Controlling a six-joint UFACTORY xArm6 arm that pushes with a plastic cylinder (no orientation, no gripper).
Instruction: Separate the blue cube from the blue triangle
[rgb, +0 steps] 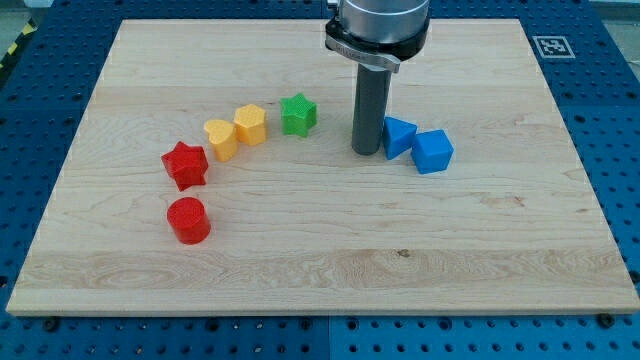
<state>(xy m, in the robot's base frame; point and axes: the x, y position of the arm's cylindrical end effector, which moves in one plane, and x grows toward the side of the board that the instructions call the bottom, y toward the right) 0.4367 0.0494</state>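
The blue triangle (398, 136) and the blue cube (433, 151) lie side by side right of the board's middle, touching or nearly touching, the cube on the view's right and slightly lower. My tip (365, 151) stands on the board right at the triangle's left side, touching it or a hair apart. The rod rises straight up to the arm's grey flange at the view's top.
A green star (298, 114) sits left of the rod. Two yellow blocks (250, 124) (222, 139), a red star (185, 164) and a red cylinder (188, 220) curve down the left. The wooden board (320, 270) rests on a blue perforated table.
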